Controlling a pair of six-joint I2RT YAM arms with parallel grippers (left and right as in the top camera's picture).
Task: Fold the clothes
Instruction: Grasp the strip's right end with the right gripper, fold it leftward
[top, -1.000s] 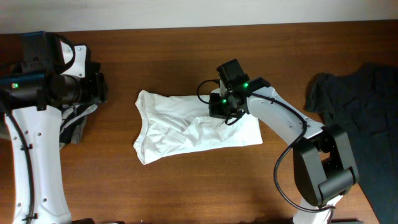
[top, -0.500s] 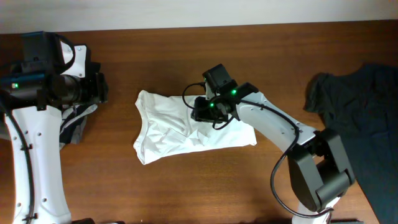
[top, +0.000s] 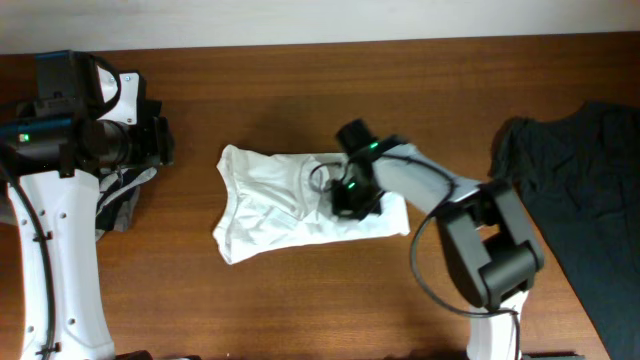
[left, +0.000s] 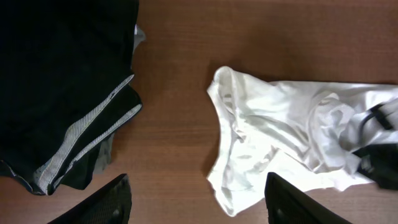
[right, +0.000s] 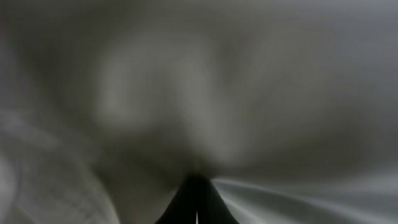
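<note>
- R claw (top: 350, 195) is down on the white shirt (top: 270, 200) at mid-table, jaws pressed together. Wrist cam is all blur, so can't confirm cloth is caught btw them; prob a thin fold.
- White shirt: fairly flat, mostly straight edges, partly folded into a long strip.
- L claw (left: 196, 186): spread wide, holding nothing, hangs at the left, well apart from the white shirt.
- Beside it: dark pile w/ striped trim (left: 62, 93).
- Far right: dark shirt (top: 580, 170), loose heap, nothing touching it.
- Progress: early. Both shirts left to fold.

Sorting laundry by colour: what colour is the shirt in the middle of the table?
The shirt is white; the overhead view shows it best.
</note>
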